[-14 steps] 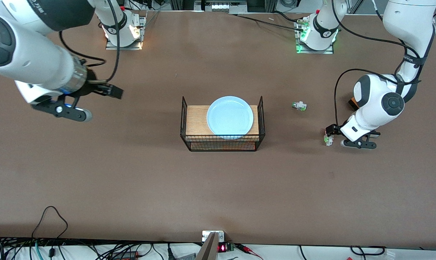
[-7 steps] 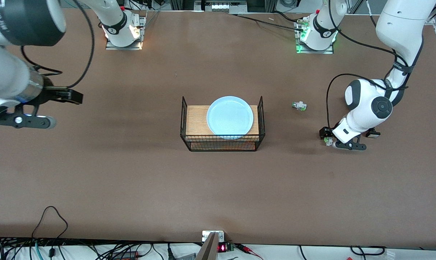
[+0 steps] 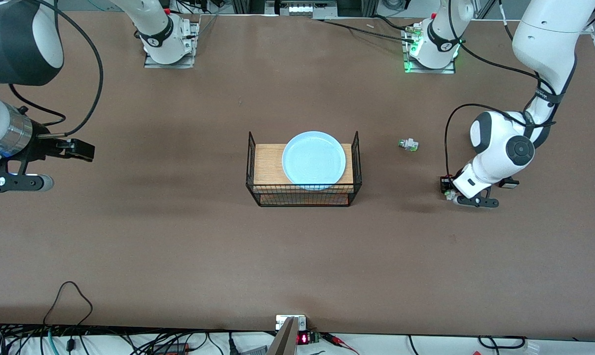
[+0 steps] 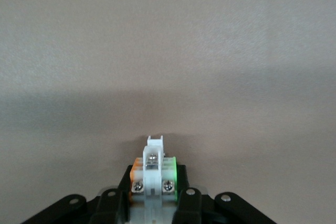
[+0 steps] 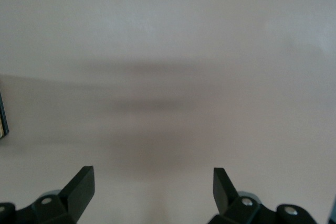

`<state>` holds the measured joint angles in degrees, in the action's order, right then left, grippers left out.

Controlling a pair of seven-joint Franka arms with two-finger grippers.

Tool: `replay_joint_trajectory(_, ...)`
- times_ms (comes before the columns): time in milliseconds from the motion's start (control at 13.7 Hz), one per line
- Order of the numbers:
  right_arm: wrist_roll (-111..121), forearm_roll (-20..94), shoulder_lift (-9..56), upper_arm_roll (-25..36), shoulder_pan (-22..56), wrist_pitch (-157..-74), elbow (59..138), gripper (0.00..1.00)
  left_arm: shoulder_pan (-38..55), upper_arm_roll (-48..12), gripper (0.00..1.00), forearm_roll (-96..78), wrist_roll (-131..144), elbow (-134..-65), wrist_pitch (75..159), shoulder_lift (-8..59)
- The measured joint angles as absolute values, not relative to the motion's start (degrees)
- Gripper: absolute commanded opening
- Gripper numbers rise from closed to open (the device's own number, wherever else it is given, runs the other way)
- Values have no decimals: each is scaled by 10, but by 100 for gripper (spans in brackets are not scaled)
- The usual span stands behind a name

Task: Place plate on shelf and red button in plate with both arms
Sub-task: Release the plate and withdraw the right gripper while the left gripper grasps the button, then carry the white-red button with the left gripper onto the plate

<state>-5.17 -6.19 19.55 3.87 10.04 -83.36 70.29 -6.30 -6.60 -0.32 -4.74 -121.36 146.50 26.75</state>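
Right gripper (image 3: 16, 183): hangs over the bare table (image 3: 179, 246) at the right arm's end, well apart from everything. Pulled steadily outward over the last second, away from the middle. Jaws wide apart in the right wrist view (image 5: 152, 187), nothing between them. Reads as this arm's share finished, now just waiting.

Plate (image 3: 313, 160): lies flat on the wooden top shelf of the black wire rack (image 3: 302, 197) at mid-table, toward the shelf end nearer the left arm. Unmoved across all three front pictures. Judged as placed.

Spare white-and-green button (image 3: 408, 144): loose on the table between rack and left arm, untouched, same spot as before.

Left gripper (image 3: 458, 197): low at the table at the left arm's end, nearer the front camera than the spare button. Drifted slightly toward the rack in the last second, wrist settling lower. Jaws clamped on the red button (image 3: 448, 194); left wrist view shows its white body (image 4: 153, 174) pinched between the fingers (image 4: 185, 195), orange on one flank, green on the other, two screws facing up. Red cap not visible from either view. Cannot tell whether lifted clear of the table yet.

Meaning for the task: grasp looks secured; lift, carry toward the rack and release still to do
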Motion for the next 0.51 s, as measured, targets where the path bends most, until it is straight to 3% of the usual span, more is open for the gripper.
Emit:
replay_joint_trajectory(293,-52,-58,64,37,101,-952,911,100,-62,-110,4,-5,-14,-1058,1192,230)
replay_joint_trajectory(513,-52,-55,10,24,101,-1002,987,100,-48,-155,4,-6,55,-922,1013,218)
